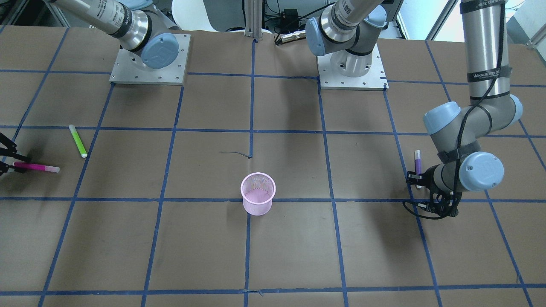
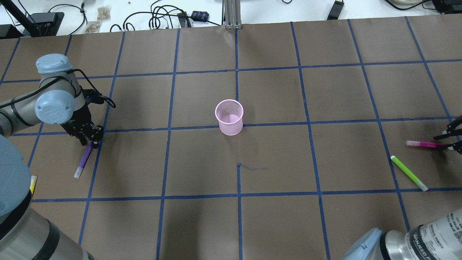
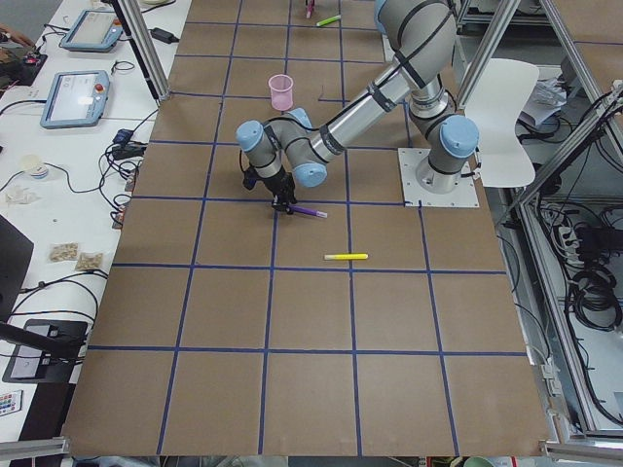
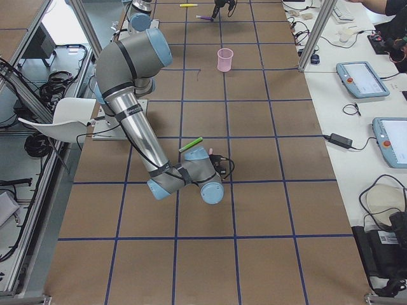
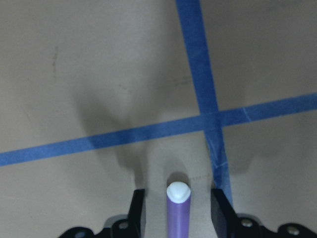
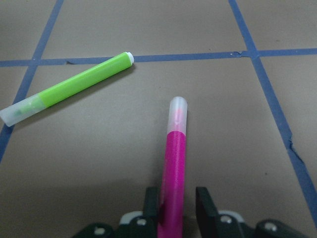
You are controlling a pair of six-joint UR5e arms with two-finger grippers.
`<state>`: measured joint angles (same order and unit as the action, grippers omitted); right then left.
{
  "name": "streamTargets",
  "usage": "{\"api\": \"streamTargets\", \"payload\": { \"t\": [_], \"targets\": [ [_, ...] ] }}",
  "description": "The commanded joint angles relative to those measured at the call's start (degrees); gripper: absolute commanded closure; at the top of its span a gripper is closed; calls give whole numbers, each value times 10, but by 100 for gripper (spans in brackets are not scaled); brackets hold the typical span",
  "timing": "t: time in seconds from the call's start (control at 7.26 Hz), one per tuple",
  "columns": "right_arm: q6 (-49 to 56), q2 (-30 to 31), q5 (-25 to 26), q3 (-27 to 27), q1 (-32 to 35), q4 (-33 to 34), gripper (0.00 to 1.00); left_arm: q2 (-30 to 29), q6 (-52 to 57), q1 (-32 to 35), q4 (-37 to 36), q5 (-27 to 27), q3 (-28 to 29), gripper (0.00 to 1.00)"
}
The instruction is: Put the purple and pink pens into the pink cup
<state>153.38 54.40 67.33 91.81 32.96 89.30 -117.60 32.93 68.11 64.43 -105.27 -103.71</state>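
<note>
Pens framed by both grippers.
Purple pen (image 5: 178, 210) sits between wide left gripper (image 5: 177, 210) fingers; pink pen (image 6: 173, 168) is between open right gripper (image 6: 176, 210) fingers.

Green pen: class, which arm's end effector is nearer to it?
Right. The right end effector straddles the pink pen just beside the green pen; the left end effector is across the table, at the purple pen.

Even overhead light, soft shadows
</note>
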Motion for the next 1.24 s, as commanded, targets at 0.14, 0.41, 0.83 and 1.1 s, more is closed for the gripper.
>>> {"api": "streamTargets", "payload": {
  "t": [0.14, 0.41, 0.83, 1.1],
  "targets": [
    [0, 0, 2, 0, 0, -1, 89, 0, 1, 0, 0, 2, 0, 64],
    [-5, 1, 8, -1, 0, -2, 93, -1, 1, 0, 0, 3, 0, 69],
    [-4, 2, 8, -1, 0, -2, 93, 0, 2, 0, -2, 8, 0, 100],
    [-5, 2, 8, -1, 0, -2, 92, 7, 0, 0, 0, 2, 7, 100]
  ]
}}
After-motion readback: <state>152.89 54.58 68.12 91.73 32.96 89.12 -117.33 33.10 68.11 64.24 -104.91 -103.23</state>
